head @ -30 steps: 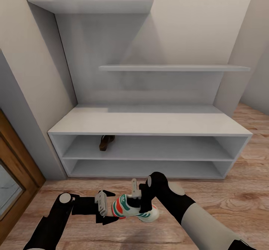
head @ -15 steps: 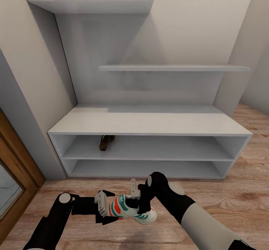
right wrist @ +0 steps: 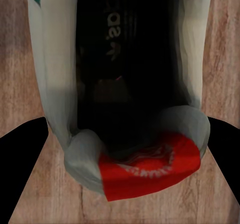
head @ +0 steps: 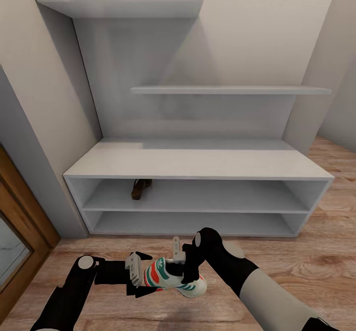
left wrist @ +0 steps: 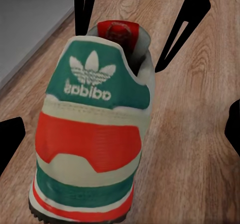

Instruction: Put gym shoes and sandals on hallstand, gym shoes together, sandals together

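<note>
Both arms reach forward low and meet near the middle. The right gripper (head: 184, 277) points down from a bent wrist, its fingers (right wrist: 20, 154) spread around a sneaker (head: 170, 279); whether they press it cannot be told. The left gripper (head: 143, 284) points right at the sneaker's heel, fingers (left wrist: 10, 139) apart.

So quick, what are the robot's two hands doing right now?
Left gripper: open, fingers on either side of the sneaker's heel, not gripping.
Right gripper: at the sneaker from above; cannot tell if it is shut.
</note>
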Robot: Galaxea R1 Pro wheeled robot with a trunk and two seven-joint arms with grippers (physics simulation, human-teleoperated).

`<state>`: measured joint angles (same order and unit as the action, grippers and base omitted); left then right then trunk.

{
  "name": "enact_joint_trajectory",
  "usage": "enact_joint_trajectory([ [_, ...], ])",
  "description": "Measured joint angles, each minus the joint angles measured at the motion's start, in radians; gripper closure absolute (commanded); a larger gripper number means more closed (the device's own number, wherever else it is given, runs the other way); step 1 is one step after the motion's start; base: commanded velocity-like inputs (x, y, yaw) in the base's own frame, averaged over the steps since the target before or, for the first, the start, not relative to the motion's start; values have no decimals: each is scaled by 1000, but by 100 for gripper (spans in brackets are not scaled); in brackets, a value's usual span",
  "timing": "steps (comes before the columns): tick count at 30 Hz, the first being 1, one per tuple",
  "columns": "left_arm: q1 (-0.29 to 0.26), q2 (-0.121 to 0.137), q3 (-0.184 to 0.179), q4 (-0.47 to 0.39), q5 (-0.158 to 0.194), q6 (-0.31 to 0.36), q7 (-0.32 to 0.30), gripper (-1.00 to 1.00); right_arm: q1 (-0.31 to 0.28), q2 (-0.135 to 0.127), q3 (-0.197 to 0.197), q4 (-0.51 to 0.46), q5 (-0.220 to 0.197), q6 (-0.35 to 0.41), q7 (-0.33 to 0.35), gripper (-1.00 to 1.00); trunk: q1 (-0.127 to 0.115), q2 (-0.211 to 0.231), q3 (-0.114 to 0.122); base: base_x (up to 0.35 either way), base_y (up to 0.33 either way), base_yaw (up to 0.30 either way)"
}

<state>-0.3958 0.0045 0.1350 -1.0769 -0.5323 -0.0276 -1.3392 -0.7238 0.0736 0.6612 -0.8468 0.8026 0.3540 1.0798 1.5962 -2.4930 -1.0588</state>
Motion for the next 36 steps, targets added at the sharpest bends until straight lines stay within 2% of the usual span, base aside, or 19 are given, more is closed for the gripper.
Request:
enact_joint_trajectory([
  [7,0,0,0,0,0,0,0,-100,0,0,0,-5,-11,0,1,100,0,0,0,0,0,0],
  [13,0,0,0,1,-1,0,1,-100,0,0,0,-18,-47,0,1,100,0,0,0,0,0,0],
  [19,0,0,1,1,-1,1,3,-100,0,0,1,-21,-64,3,3,100,0,0,0,0,0,0],
  [36,-1,0,1,2,-2,2,4,-100,1,0,2,-22,-70,4,3,100,0,0,0,0,0,0],
])
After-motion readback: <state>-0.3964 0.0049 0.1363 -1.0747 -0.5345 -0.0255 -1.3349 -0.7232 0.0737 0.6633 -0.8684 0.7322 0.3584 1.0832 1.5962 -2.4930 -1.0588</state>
